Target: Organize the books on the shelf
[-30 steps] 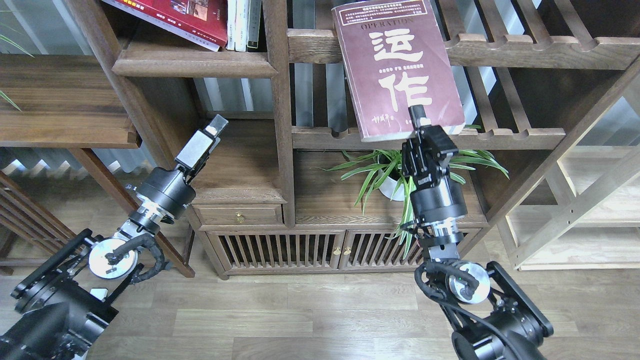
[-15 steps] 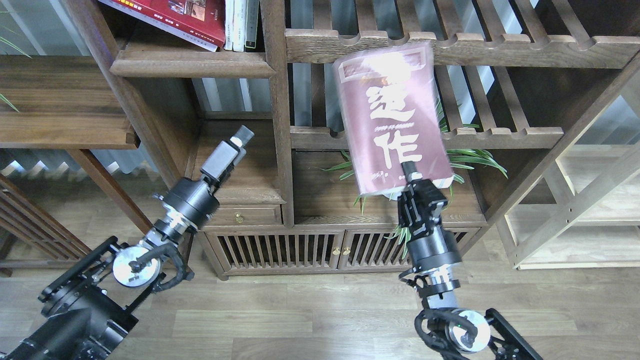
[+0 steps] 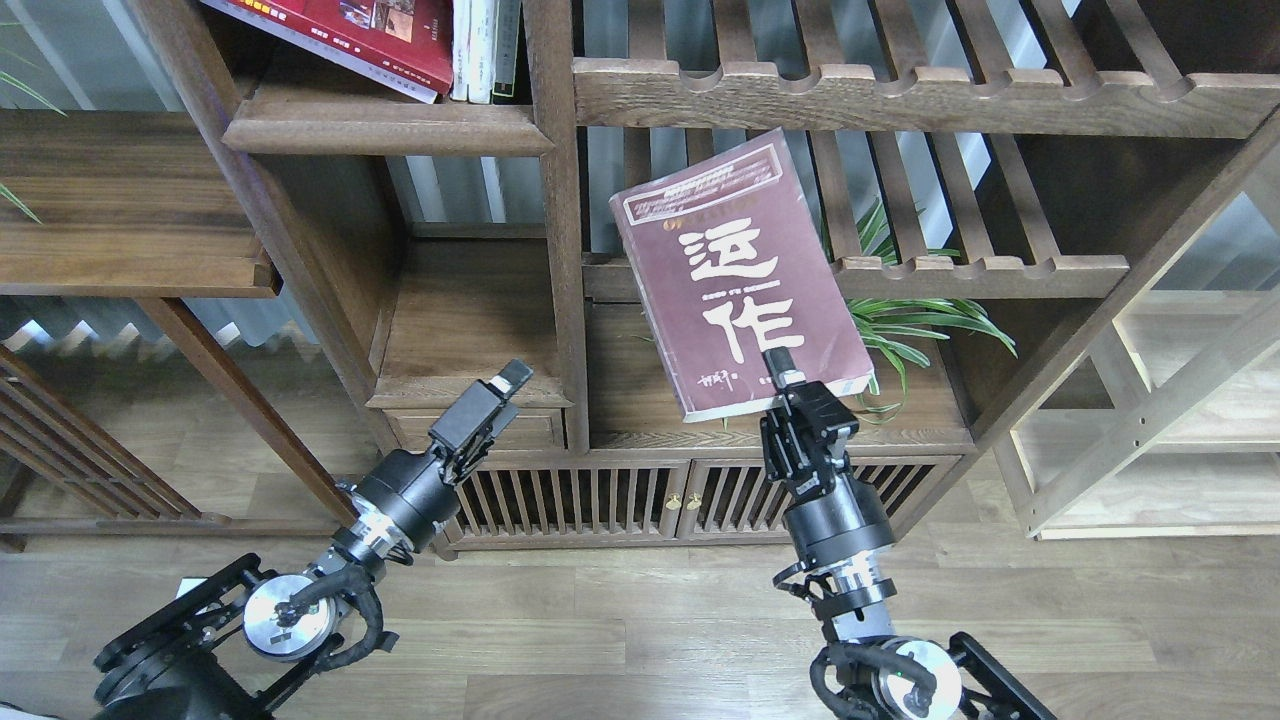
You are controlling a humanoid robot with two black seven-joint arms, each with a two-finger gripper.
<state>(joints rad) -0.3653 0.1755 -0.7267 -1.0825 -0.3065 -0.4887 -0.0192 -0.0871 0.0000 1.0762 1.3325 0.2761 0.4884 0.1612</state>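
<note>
My right gripper (image 3: 785, 375) is shut on the bottom edge of the maroon book (image 3: 740, 280) with big cream characters. It holds the book upright and tilted left in the air, in front of the lower slatted rack. The red book (image 3: 350, 35) lies slanted on the solid dark-brown shelf (image 3: 385, 130) at the top left, beside thin pale upright books (image 3: 485, 50). My left gripper (image 3: 505, 385) is low, in front of the small drawer unit, holding nothing; its fingers cannot be told apart. The white-lilac book is out of view.
Slatted racks with scalloped rails run across the upper right (image 3: 900, 95) and behind the book (image 3: 980, 270). A potted green plant (image 3: 900, 320) stands behind the book. A vertical post (image 3: 560, 250) divides the unit. A slatted-door cabinet (image 3: 600, 500) sits below.
My right gripper has brought the maroon book down and to the left, away from the upper slatted rack. My left arm has dropped lower and moved right.
</note>
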